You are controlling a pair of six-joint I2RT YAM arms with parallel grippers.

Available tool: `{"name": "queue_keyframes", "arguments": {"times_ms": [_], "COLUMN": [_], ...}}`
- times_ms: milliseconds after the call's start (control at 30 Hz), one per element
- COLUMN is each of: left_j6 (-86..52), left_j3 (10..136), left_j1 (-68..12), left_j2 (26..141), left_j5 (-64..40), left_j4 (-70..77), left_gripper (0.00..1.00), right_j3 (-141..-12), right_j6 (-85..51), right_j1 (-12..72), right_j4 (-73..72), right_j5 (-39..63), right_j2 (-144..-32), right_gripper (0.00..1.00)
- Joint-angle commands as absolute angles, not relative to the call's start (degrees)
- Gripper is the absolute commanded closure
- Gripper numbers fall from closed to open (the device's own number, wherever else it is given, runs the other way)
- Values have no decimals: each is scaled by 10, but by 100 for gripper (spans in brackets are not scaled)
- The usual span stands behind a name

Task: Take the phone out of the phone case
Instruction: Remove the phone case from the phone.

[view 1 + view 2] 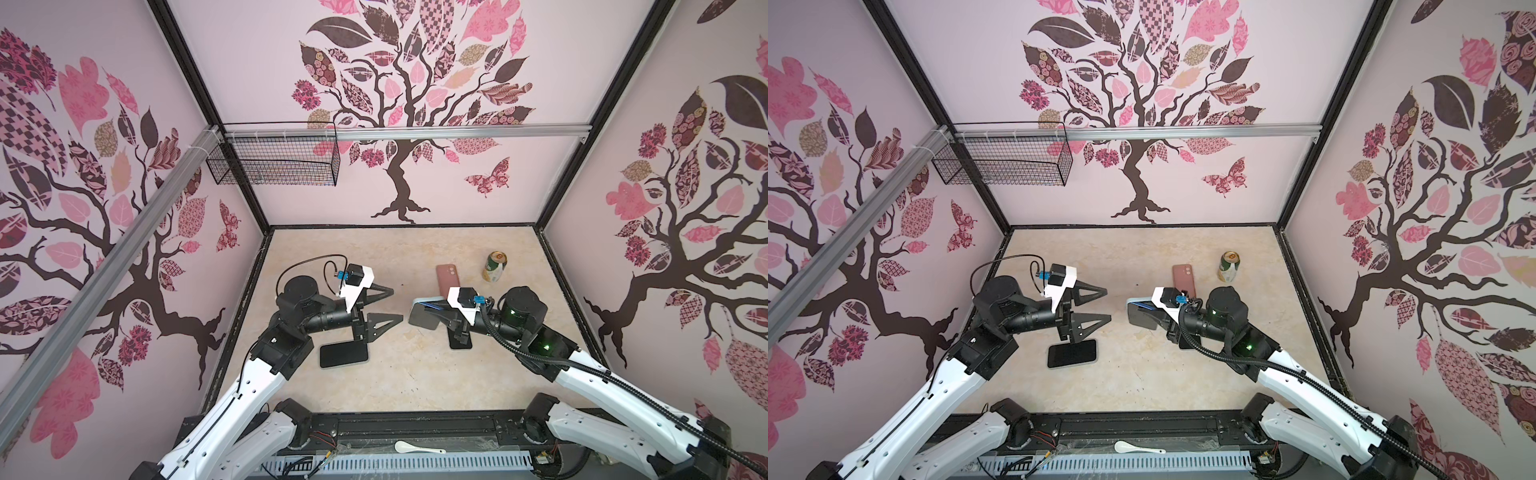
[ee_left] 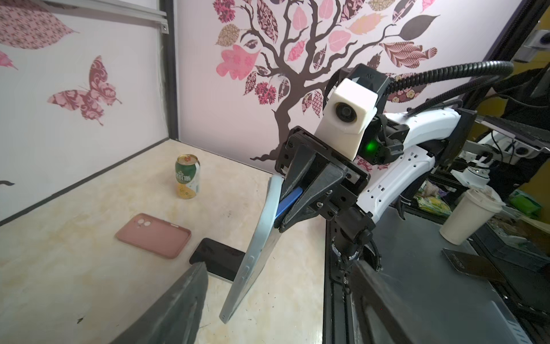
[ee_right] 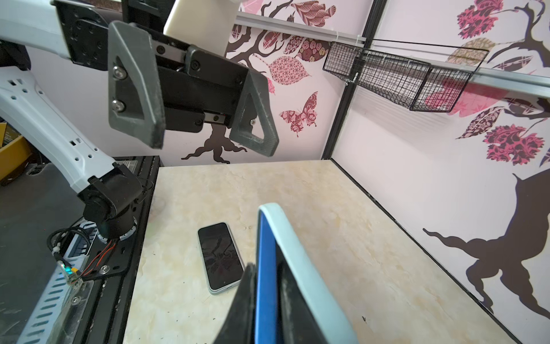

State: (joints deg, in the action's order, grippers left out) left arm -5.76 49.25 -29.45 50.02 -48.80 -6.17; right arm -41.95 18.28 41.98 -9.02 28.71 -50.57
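One phone lies flat, screen up, on the table [image 1: 415,382], just below my left gripper [image 1: 397,304]. That gripper's jaws stand wide apart and hold nothing. My right gripper [image 2: 288,202] is clamped on the blue phone, still partly in the light blue phone case [image 2: 253,253], holding it tilted on edge. A pink case [image 1: 446,279] and a can [image 1: 494,267] sit beyond.
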Motion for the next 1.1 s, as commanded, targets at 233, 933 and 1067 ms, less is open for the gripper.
{"name": "queue_keyframes", "arguments": {"times_ms": [233, 933, 1067], "left_j6": [25, 47, 44], "left_j3": [589, 641, 645], "left_j1": [-366, -433, -433], "left_j2": [564, 660, 670], "left_j5": [-421, -354, -350], "left_j4": [-199, -241, -244], "left_gripper": [23, 38, 41], "right_j3": [-449, -471, -472], "right_j6": [397, 451, 447], "right_j1": [420, 424, 424], "right_j4": [-32, 16, 10], "right_j5": [325, 363, 370], "right_j2": [-506, -527, -529], "right_gripper": [100, 100, 100]}}
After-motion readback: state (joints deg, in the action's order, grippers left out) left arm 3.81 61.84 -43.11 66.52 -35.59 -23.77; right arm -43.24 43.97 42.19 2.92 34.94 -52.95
